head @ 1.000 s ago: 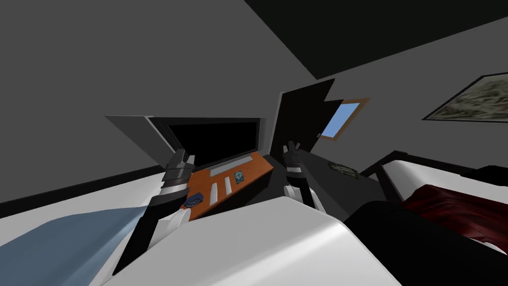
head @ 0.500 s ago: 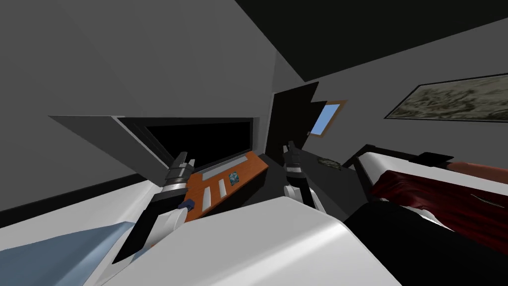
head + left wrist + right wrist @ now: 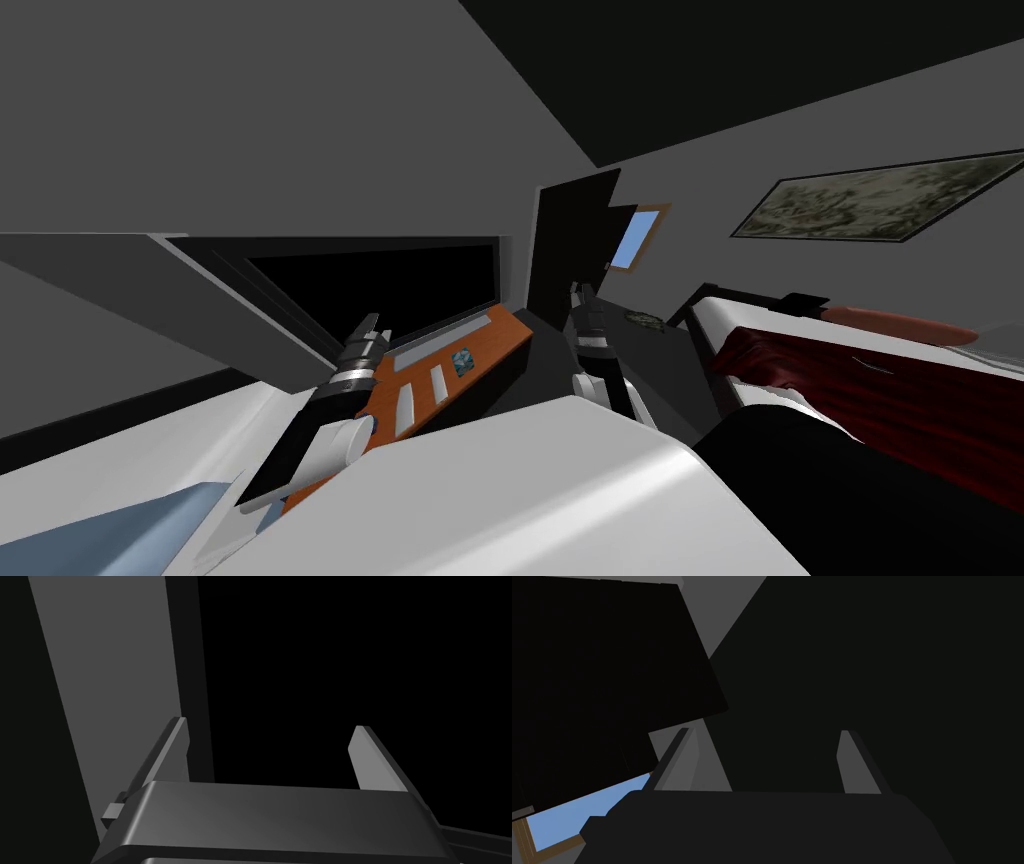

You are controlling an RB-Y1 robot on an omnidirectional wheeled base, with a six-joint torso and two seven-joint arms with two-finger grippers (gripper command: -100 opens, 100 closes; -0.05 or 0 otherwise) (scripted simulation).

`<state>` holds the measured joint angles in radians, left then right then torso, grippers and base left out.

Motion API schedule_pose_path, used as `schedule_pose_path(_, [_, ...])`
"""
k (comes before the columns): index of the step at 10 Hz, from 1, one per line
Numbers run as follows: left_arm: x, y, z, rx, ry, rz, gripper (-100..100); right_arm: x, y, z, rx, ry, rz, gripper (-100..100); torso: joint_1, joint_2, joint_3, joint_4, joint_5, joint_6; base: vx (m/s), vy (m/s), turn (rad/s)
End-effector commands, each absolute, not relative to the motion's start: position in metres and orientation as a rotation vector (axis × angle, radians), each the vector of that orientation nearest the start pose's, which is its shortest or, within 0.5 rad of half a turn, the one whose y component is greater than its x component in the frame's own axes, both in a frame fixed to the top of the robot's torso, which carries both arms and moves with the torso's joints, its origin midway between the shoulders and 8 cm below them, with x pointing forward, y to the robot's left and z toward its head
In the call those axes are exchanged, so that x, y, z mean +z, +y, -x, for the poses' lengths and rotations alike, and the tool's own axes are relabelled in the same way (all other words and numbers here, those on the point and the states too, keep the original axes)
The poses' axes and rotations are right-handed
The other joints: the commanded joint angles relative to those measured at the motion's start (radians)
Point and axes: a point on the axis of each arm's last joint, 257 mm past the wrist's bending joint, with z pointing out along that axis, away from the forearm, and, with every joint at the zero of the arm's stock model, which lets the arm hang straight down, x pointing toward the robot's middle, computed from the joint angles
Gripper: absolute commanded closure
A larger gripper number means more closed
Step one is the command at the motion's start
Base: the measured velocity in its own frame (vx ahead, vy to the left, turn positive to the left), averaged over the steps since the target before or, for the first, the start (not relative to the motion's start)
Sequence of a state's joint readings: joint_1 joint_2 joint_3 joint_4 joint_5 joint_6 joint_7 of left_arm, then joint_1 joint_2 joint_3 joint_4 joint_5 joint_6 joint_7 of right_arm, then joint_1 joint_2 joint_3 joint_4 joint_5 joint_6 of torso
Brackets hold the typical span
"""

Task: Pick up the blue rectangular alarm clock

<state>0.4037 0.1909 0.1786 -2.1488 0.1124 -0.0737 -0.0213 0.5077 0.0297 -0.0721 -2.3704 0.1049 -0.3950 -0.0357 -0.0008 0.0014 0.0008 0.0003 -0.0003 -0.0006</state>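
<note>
An orange desk top [image 3: 480,340] runs slantwise in the middle of the head view. My left forearm lies over its near end and hides the blue clock there. My left gripper [image 3: 372,322] hovers above the desk's left edge, in front of a black area; its fingers [image 3: 172,743] stand apart with nothing between them, so the left gripper [image 3: 270,751] is open. My right gripper [image 3: 581,292] is raised to the right of the desk, and in its wrist view the right gripper [image 3: 767,758] is open and empty too.
On the desk lie a small teal item [image 3: 462,360], two white slabs [image 3: 405,405] and a grey strip [image 3: 445,335]. A bed with a dark red blanket [image 3: 880,390] stands at the right. A pale blue surface [image 3: 90,535] sits at the lower left.
I have turned right: the desk and walls slid left and more of the bed came into view. The blue clock at the desk's near end has passed behind my left forearm.
</note>
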Motion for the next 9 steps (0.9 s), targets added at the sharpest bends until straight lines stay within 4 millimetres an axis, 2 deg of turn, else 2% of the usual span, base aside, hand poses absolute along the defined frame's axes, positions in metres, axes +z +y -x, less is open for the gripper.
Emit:
schedule_pose_path(1, [-0.087,0.368,-0.417,-1.034,0.983,0.969,-100,0.042,-0.296,-0.339,1.18,0.647,-0.642,0,0.0,0.0,0.0,0.0,0.0,0.0,-0.004,-0.007,0.004])
schedule_pose_path(2, [-0.103,0.383,-0.422,-1.015,0.998,1.031,-100,0.042,-0.296,-0.339,1.18,0.647,-0.642,0,0.001,0.0,0.0,0.0,0.0,0.0,-0.011,-0.018,-0.249])
schedule_pose_path(3, [-0.11,0.384,-0.423,-1.004,1.014,1.051,-100,0.042,-0.296,-0.339,1.18,0.647,-0.642,0,0.0,0.0,0.0,0.0,0.0,0.001,-0.012,-0.009,-0.11])
schedule_pose_path(4, [-0.124,0.398,-0.427,-0.989,1.02,1.107,-100,0.042,-0.296,-0.339,1.18,0.647,-0.642,0,0.001,0.0,0.0,0.0,0.0,0.0,-0.02,-0.022,-0.204])
schedule_pose_path(6, [-0.134,0.399,-0.428,-0.973,1.042,1.138,-100,0.042,-0.296,-0.339,1.18,0.647,-0.642,0,0.001,0.0,0.0,0.0,0.0,0.0,-0.014,-0.01,-0.043])
schedule_pose_path(7, [-0.151,0.413,-0.43,-0.954,1.051,1.202,-100,0.042,-0.296,-0.339,1.18,0.647,-0.642,0,0.001,0.0,0.0,0.0,0.0,0.0,-0.013,-0.017,-0.205])
schedule_pose_path(8, [-0.157,0.414,-0.43,-0.944,1.065,1.222,-100,0.042,-0.296,-0.339,1.18,0.647,-0.642,0,0.0,0.0,0.0,0.0,0.0,0.001,-0.016,-0.01,-0.131])
schedule_pose_path(9, [-0.175,0.428,-0.432,-0.925,1.07,1.286,-100,0.042,-0.296,-0.339,1.18,0.647,-0.642,0,0.001,0.0,0.0,0.0,0.0,0.0,-0.021,-0.008,-0.183])
